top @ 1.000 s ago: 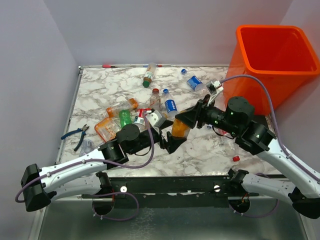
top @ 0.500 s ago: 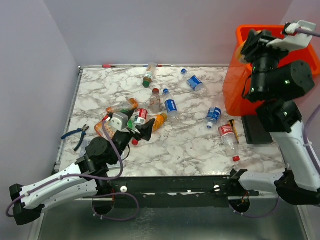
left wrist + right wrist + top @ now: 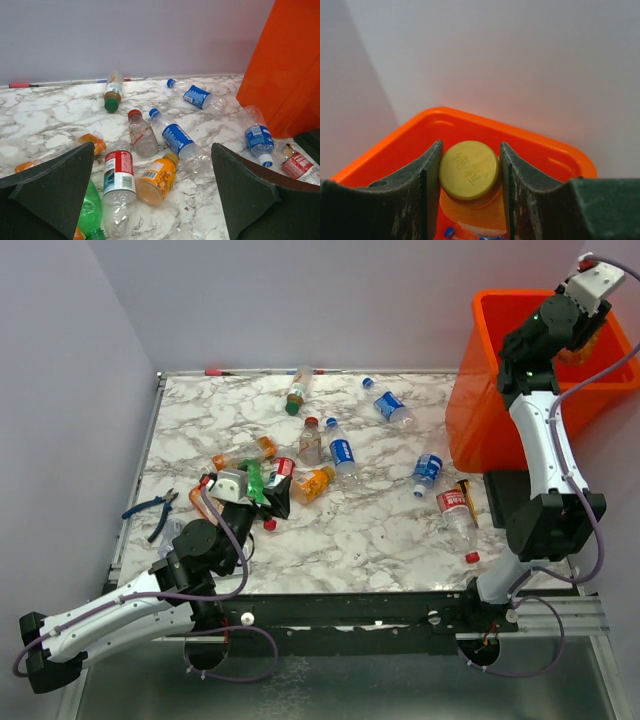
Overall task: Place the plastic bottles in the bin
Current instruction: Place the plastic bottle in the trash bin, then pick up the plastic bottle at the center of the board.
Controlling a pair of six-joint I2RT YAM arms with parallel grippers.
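My right gripper (image 3: 469, 172) is shut on the neck of an orange bottle with a yellow cap (image 3: 469, 169), held over the inside of the orange bin (image 3: 540, 146). In the top view that gripper (image 3: 580, 338) hangs above the bin (image 3: 480, 415) at the back right. My left gripper (image 3: 150, 200) stands open and low over a cluster of bottles: an orange one (image 3: 155, 179), a red-labelled clear one (image 3: 119, 172) and a green one (image 3: 92, 210). From above, the left gripper (image 3: 272, 490) is at the table's left middle.
More bottles lie around: blue-labelled ones (image 3: 341, 450) (image 3: 388, 406) (image 3: 427, 469), a red-labelled one (image 3: 455, 510), a brown one (image 3: 296, 395). Blue-handled pliers (image 3: 152, 508) lie at the left edge. A dark flat pad (image 3: 502, 498) lies before the bin.
The right arm has swung up from mid-table to above the bin with the orange bottle. The left gripper stayed wide open and drew back left over the cluster.
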